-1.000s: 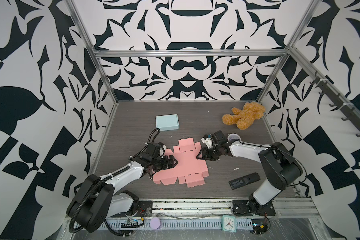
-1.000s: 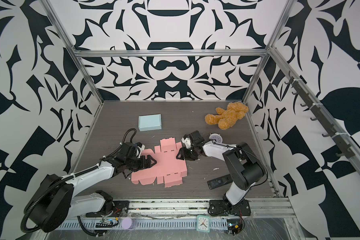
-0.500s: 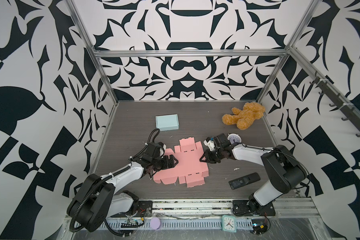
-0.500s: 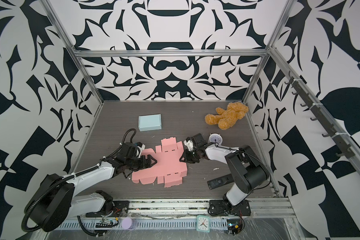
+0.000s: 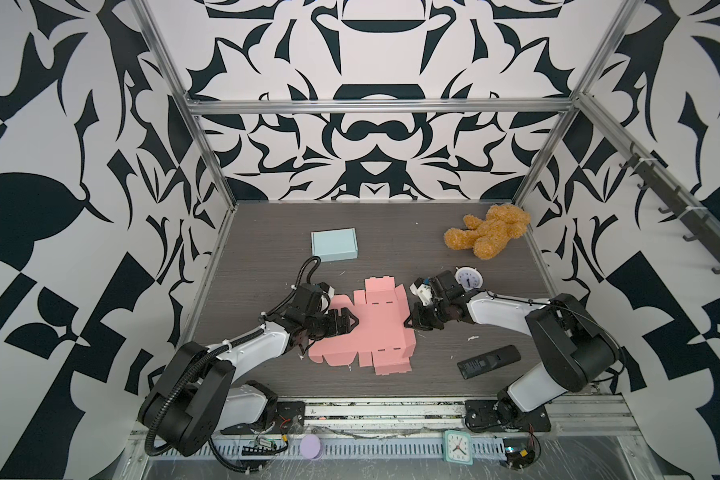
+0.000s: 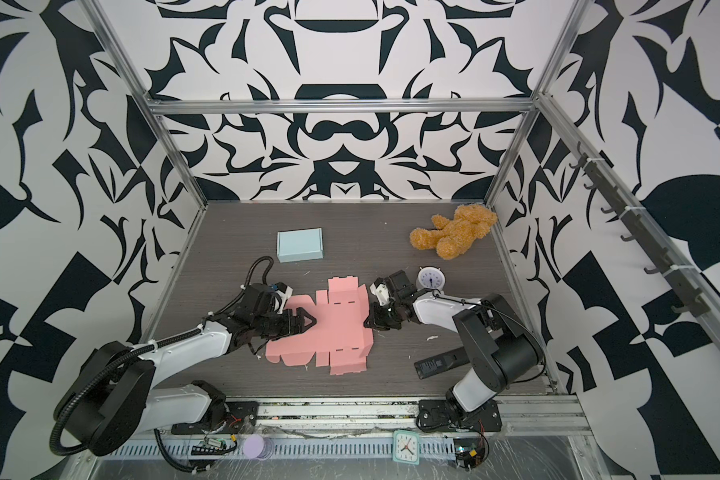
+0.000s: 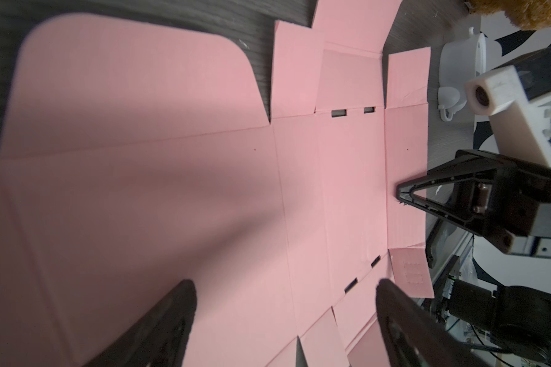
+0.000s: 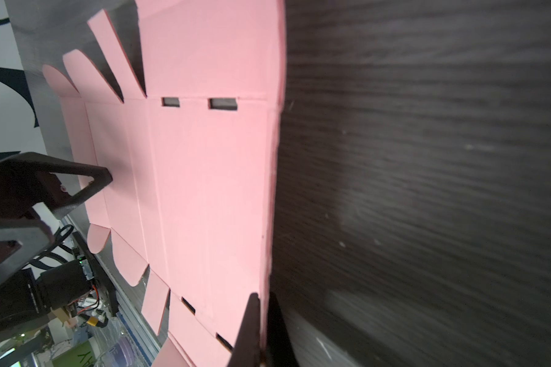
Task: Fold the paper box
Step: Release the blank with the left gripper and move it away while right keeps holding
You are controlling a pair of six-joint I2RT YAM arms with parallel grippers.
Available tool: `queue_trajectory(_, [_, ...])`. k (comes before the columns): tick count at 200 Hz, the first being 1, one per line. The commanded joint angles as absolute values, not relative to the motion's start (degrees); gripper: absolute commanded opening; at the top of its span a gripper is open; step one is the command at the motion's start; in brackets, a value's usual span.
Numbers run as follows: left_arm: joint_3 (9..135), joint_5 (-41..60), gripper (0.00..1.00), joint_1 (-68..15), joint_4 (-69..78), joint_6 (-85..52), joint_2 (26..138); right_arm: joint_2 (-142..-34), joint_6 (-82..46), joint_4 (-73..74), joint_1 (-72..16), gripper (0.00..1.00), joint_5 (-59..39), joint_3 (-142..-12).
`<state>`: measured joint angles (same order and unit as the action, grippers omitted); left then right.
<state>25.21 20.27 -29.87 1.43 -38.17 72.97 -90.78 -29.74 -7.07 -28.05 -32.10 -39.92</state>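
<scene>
Now your right tool (image 5: 410,325) has just pinched shut on the edge of the flat pink paper box (image 5: 371,332) nearest the white clock (image 5: 467,279), while your left tool (image 5: 350,322) stands wide open and empty over the side farthest from it, so that flap looks ready to lift.

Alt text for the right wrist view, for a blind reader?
The right end effector is shut on the edge of a flat, unfolded pink paper box lying on a dark wood-grain table. The open left end effector reaches onto the sheet's opposite side.
</scene>
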Motion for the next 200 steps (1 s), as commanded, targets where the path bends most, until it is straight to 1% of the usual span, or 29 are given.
queue_trajectory(1, [24.7,20.1,0.91,-30.1,-5.0,-38.9,70.8,-89.3,-24.8,-11.5,-27.9,0.00,-29.3,-43.9])
queue_trajectory(17, [25.9,19.9,0.90,-30.1,-8.0,-38.2,68.1,-89.6,-21.4,-15.1,-27.9,0.00,-28.3,-46.7])
queue_trajectory(31, [28.0,19.7,0.86,-30.2,-11.2,-37.4,65.9,-89.7,-18.8,-17.8,-27.9,0.00,-27.3,-48.9])
queue_trajectory(35, [28.6,19.7,0.80,-30.2,-11.8,-37.2,65.4,-89.6,-18.1,-18.6,-27.9,0.00,-27.1,-49.6])
queue_trajectory(46, [30.4,19.4,0.74,-30.2,-13.1,-36.8,64.5,-89.5,-16.4,-20.4,-27.9,0.00,-26.5,-50.9])
queue_trajectory(50, [31.2,19.1,0.70,-30.2,-13.5,-36.7,64.4,-89.5,-16.0,-21.1,-27.9,0.00,-26.3,-51.5])
queue_trajectory(58, [32.8,18.8,0.58,-30.2,-13.8,-36.5,64.7,-89.4,-15.1,-22.4,-28.0,0.00,-26.0,-52.4])
queue_trajectory(68, [35.2,18.8,0.40,-30.2,-13.2,-36.3,66.0,-89.4,-13.9,-24.1,-28.2,0.00,-25.6,-53.5])
queue_trajectory(76, [37.1,19.1,0.31,-30.2,-12.3,-36.3,67.5,-89.4,-13.1,-25.6,-28.6,0.00,-25.0,-54.4])
queue_trajectory(96, [42.4,18.8,0.16,-30.2,-10.2,-36.1,72.5,-89.3,-11.9,-28.0,-29.7,0.00,-23.9,-55.8])
queue_trajectory(116, [48.1,18.6,0.02,-30.2,-7.5,-36.1,81.3,-88.7,-12.0,-28.8,-30.6,0.00,-23.3,-56.3])
queue_trajectory(122, [49.8,18.9,0.00,-30.2,-6.6,-36.3,83.5,-88.5,-12.0,-29.1,-31.1,0.00,-22.9,-56.5])
queue_trajectory(151, [57.9,20.3,0.00,-30.2,-2.2,-37.2,93.8,-87.2,-12.4,-29.8,-32.3,0.00,-21.9,-56.6])
queue_trajectory(181, [66.1,23.2,0.00,-30.3,-1.6,-37.3,103.4,-86.2,-12.6,-30.1,-33.3,0.00,-21.7,-56.6])
queue_trajectory(200, [69.8,25.0,0.00,-31.1,-1.2,-37.5,107.5,-85.9,-12.3,-30.6,-33.6,0.00,-21.4,-56.8])
